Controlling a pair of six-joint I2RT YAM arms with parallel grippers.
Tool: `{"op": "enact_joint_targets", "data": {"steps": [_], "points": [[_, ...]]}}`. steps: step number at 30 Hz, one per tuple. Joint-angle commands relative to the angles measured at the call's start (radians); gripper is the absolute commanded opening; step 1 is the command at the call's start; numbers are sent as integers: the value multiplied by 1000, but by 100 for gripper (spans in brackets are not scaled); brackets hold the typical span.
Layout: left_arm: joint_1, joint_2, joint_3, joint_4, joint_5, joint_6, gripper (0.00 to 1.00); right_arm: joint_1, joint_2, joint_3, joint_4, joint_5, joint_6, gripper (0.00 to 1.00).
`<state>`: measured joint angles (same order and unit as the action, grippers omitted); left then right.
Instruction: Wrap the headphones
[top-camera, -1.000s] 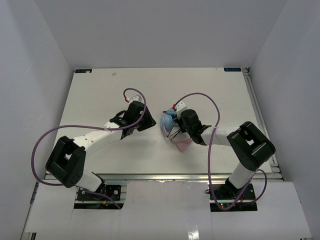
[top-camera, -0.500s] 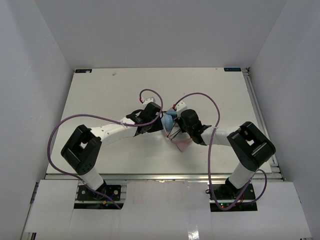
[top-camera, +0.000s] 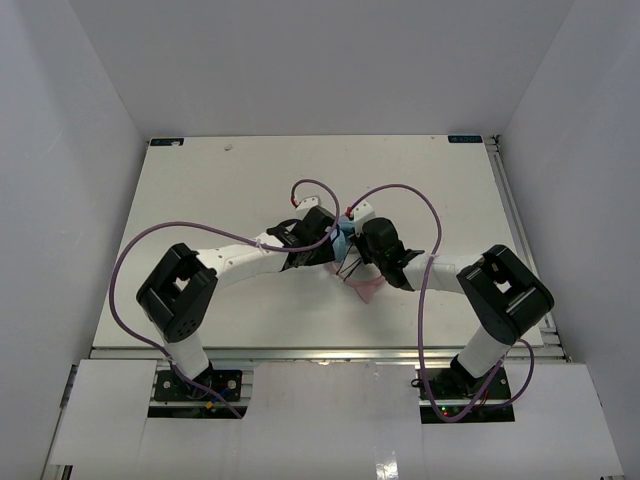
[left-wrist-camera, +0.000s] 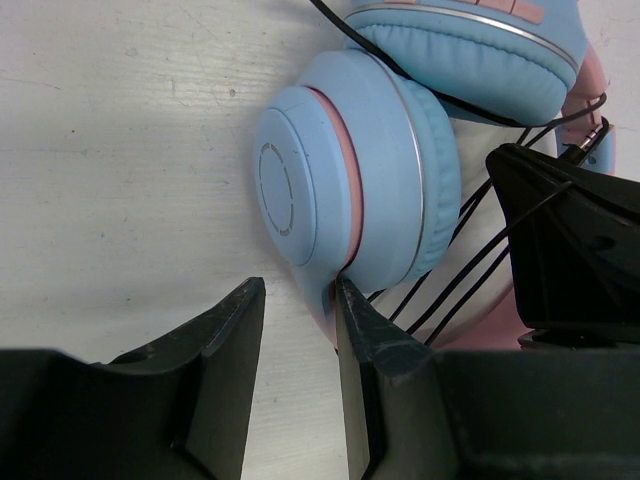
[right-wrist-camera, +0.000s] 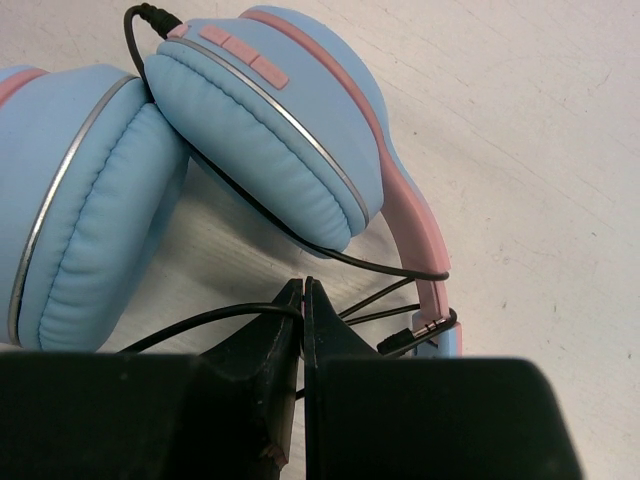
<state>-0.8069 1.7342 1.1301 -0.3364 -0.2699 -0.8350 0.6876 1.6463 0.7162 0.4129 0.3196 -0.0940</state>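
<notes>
The headphones (top-camera: 343, 233) lie at the table's middle, with light blue ear cups (left-wrist-camera: 350, 190) and a pink headband (right-wrist-camera: 415, 225). Their thin black cord (right-wrist-camera: 200, 322) runs in loops across the band, and its plug (right-wrist-camera: 420, 330) lies by the band's end. My right gripper (right-wrist-camera: 303, 285) is shut on the cord, just in front of the ear cups. My left gripper (left-wrist-camera: 300, 290) is open at the left ear cup's lower edge. Its right finger (left-wrist-camera: 360, 330) touches the cup, and bare table shows between the jaws. In the top view the two grippers (top-camera: 330, 250) (top-camera: 352, 262) meet over the headphones.
The white table (top-camera: 200, 180) is walled on three sides. Purple arm cables (top-camera: 400, 192) arch above both wrists. The right gripper's black body (left-wrist-camera: 580, 250) stands close to the left gripper, on its right.
My left arm has swung right, from well left of the headphones up to the ear cup, and its jaws have narrowed a little. The right arm and cord have not moved.
</notes>
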Motion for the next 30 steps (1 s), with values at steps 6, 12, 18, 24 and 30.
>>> {"op": "enact_joint_targets", "data": {"steps": [6,12,18,24,30], "points": [[-42,5,39,-30,-53,-23,46,-2,-33,-2,27,24,-9,8],[-60,23,52,-54,-87,-35,47,-2,-38,-2,25,21,-7,8],[-61,73,85,-79,-109,-41,43,-2,-44,-1,19,19,-6,8],[-55,78,103,-112,-160,-6,8,-2,-58,18,-35,16,-7,8],[-31,30,81,-124,-170,50,0,-2,-113,18,-81,25,1,8]]}}
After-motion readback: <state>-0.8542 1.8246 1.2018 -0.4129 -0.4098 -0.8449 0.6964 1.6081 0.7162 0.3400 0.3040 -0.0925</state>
